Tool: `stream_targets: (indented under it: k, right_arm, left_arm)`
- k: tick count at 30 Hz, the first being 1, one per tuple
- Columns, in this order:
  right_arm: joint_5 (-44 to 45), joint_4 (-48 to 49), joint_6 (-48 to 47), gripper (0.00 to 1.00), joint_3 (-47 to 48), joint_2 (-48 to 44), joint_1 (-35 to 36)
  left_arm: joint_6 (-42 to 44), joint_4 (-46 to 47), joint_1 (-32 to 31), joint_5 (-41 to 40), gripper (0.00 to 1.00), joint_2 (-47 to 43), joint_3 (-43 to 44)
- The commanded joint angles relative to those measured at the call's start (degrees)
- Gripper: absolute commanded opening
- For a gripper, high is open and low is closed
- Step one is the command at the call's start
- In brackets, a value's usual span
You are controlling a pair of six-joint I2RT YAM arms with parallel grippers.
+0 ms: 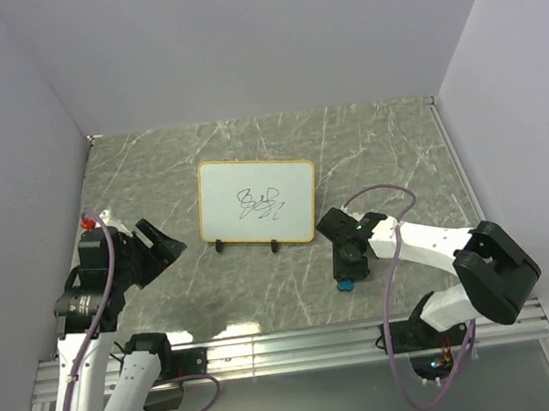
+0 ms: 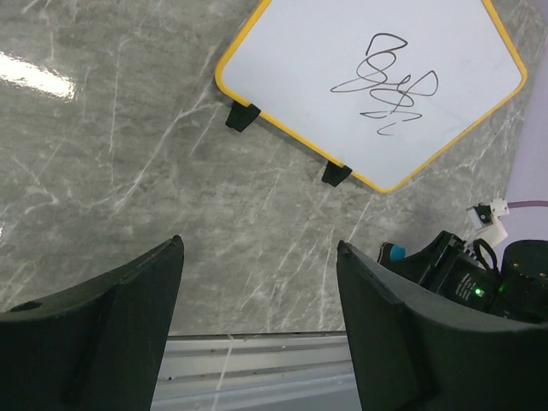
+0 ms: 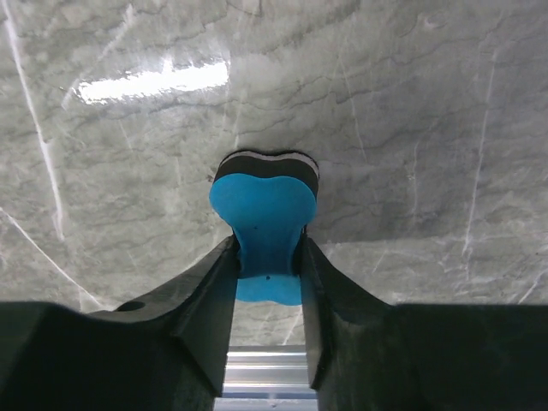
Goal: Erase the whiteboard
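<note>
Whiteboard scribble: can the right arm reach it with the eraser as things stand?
Probably yes. The right gripper, shut on the eraser, sits beside the whiteboard's near right corner, only bare table between.

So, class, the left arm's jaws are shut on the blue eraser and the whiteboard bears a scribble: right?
No: the jaws of the right gripper are shut on the blue eraser, as the right wrist view shows; the whiteboard does bear a scribble.
</note>
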Motion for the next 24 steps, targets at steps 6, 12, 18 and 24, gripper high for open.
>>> stream_targets:
  k: [6,12,18,24]
  right_arm:
    - [2.21,1.16,0.09,0.12,1.72,1.88,1.33]
    - [2.21,-0.77,1.14,0.00,1.28,-0.66,1.86]
    - [1.77,-4.63,3.34,0.00,0.75,-7.78,3.44]
    - [0.99,-10.43,6.32,0.00,-1.35,-18.14,4.23]
  left_arm:
    - [3.49,3.91,-1.68,-5.24,0.78,1.27,0.47]
    - [8.33,10.93,-3.53,-9.04,0.79,5.66,1.97]
    - [9.65,27.89,-4.58,-2.55,0.77,12.34,2.06]
    - [13.51,48.18,-5.38,-1.74,0.81,19.89,-0.31]
